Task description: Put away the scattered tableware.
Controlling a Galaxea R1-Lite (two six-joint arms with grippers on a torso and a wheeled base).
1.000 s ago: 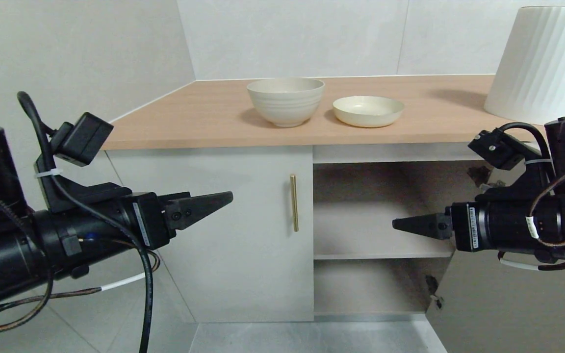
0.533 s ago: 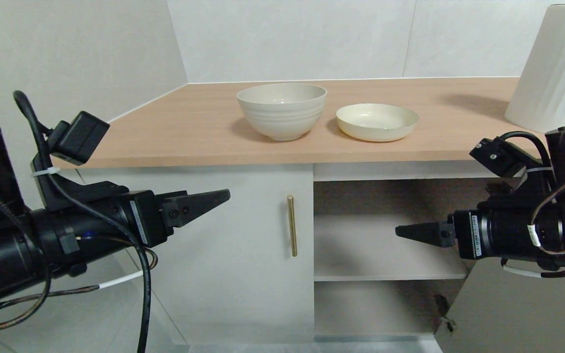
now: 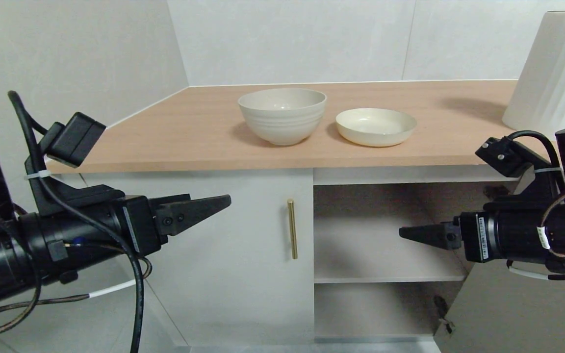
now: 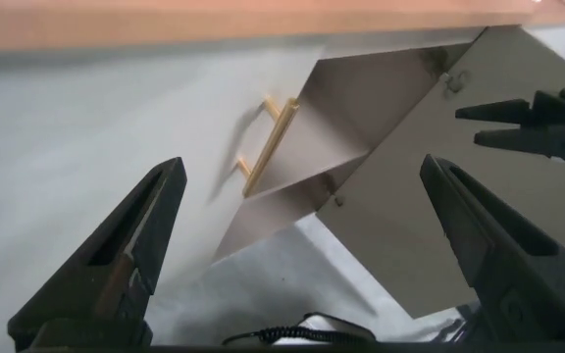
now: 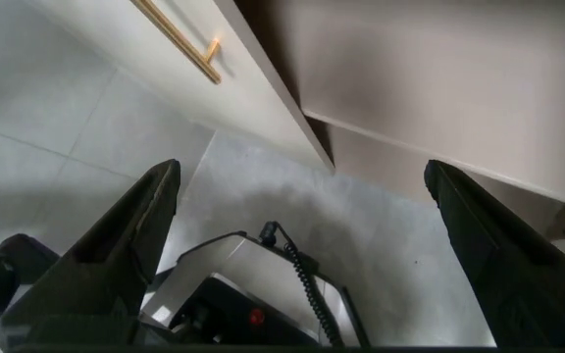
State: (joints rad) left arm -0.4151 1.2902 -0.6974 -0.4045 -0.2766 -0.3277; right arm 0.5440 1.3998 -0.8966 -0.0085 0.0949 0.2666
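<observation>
A deep cream bowl (image 3: 282, 115) stands on the wooden countertop (image 3: 189, 137). A shallow cream dish (image 3: 375, 126) sits just to its right, apart from it. Both arms hang below counter height in front of the cabinet. My left gripper (image 3: 226, 200) (image 4: 302, 165) is open and empty, pointing at the closed left door (image 3: 233, 255). My right gripper (image 3: 402, 232) (image 5: 302, 169) is open and empty, level with the open right compartment's upper shelf (image 3: 385, 245). The right gripper (image 4: 518, 123) also appears far off in the left wrist view.
The closed door carries a vertical gold handle (image 3: 292, 228) (image 4: 268, 147) (image 5: 179, 34). The right door (image 3: 508, 314) is swung open at the lower right. A lower shelf (image 3: 371, 306) lies beneath the upper one. A tall white ribbed lampshade (image 3: 557, 73) stands at the counter's right end.
The head view has shifted: counter, bowls and cabinet sit lower and slightly larger in the picture. Both grippers stay open and empty, in much the same pose.
</observation>
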